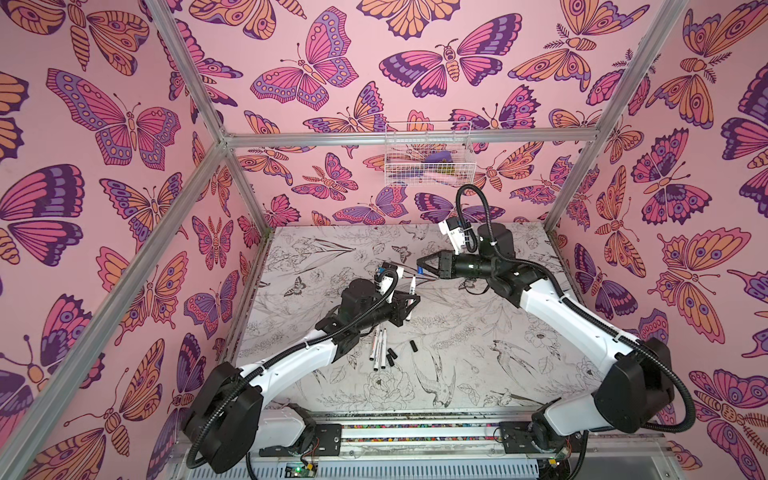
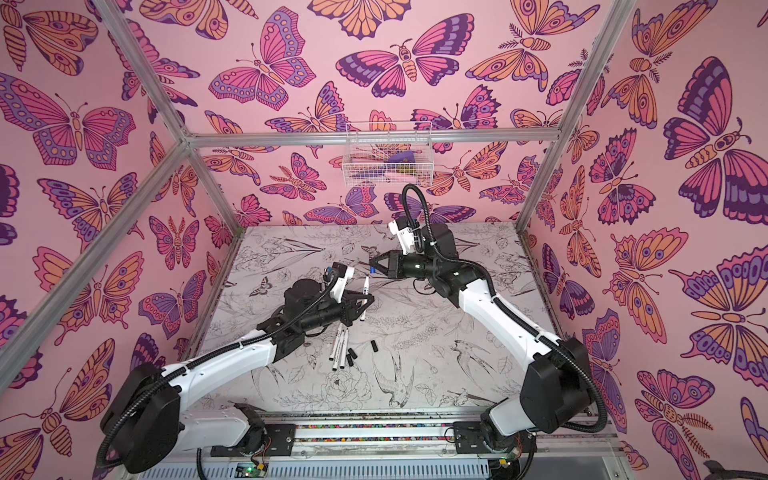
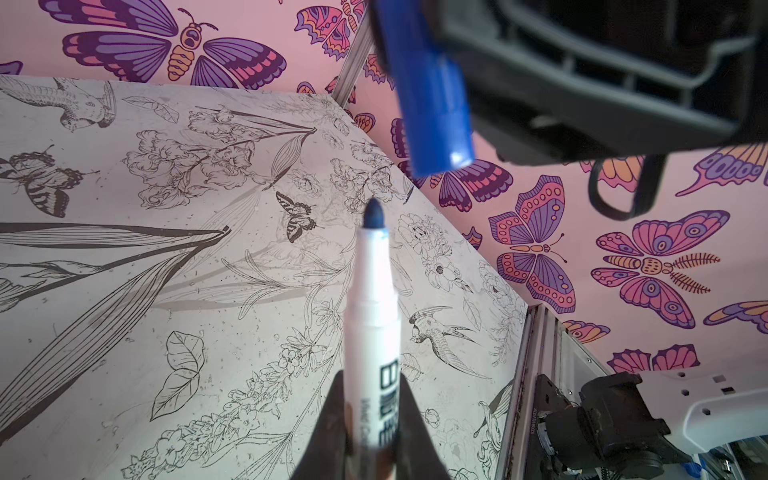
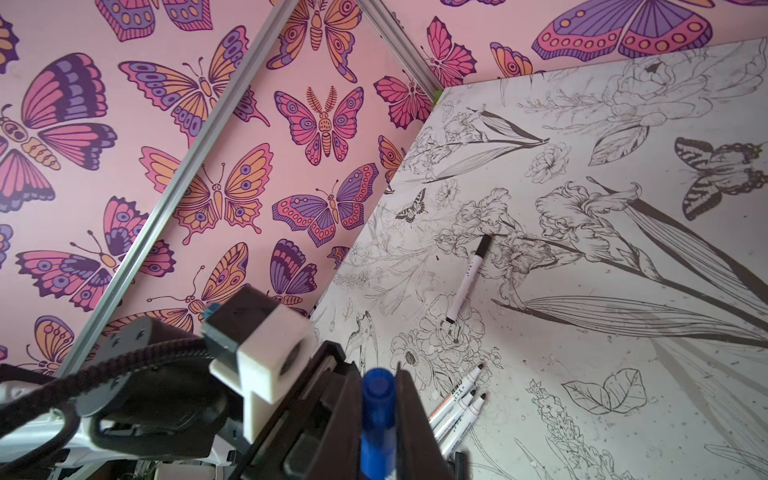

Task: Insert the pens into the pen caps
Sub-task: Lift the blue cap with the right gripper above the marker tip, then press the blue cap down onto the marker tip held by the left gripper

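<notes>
Left hand (image 3: 369, 390) clamped on blue-tipped pen (image 3: 374, 299), right hand (image 4: 377, 374) clamped on blue cap (image 3: 430, 104), both above the counter (image 1: 478, 374), near but off-axis: we align them, then push straight.

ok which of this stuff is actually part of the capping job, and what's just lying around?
Job:
- blue-tipped pen in left gripper
- blue cap in right gripper
- three loose pens
- black caps
- capped pen, lying apart

Lying about:
- wire basket on the back wall, with its contents

Jaws of the left gripper (image 3: 369, 399) pinch a white pen (image 3: 374, 307), its blue tip near a blue cap (image 3: 430, 104).
</notes>
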You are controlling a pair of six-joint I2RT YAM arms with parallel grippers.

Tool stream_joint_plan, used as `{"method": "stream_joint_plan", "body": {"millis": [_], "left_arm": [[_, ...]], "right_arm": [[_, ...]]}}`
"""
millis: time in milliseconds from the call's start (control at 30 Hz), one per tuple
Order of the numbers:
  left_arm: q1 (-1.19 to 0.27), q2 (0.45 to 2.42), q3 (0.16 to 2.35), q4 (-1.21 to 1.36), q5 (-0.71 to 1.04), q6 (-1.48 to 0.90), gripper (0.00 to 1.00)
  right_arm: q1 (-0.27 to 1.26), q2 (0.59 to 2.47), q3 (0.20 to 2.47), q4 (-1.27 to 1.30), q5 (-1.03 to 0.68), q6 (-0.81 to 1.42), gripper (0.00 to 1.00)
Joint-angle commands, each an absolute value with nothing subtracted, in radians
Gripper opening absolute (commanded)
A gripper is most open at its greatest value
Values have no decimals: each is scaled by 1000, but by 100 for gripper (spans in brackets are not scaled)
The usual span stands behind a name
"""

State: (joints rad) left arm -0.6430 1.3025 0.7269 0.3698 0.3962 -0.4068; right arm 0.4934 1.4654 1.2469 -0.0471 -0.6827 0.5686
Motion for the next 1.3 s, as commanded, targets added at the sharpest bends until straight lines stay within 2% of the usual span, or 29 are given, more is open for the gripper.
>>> {"method": "stream_joint_plan", "body": {"millis": [0,333,1267], "left_arm": [[-653,1311,737,425,419,-389,0],[-672,1314,731,450,393,-403,0],[-677,1308,718,486,367,-413,0]], "right_arm": [[495,1439,1239,-3,-717,574,11],[495,1469,1246,-6,-674,561,11],[512,1471,1197,-10,-685,551,10]]}}
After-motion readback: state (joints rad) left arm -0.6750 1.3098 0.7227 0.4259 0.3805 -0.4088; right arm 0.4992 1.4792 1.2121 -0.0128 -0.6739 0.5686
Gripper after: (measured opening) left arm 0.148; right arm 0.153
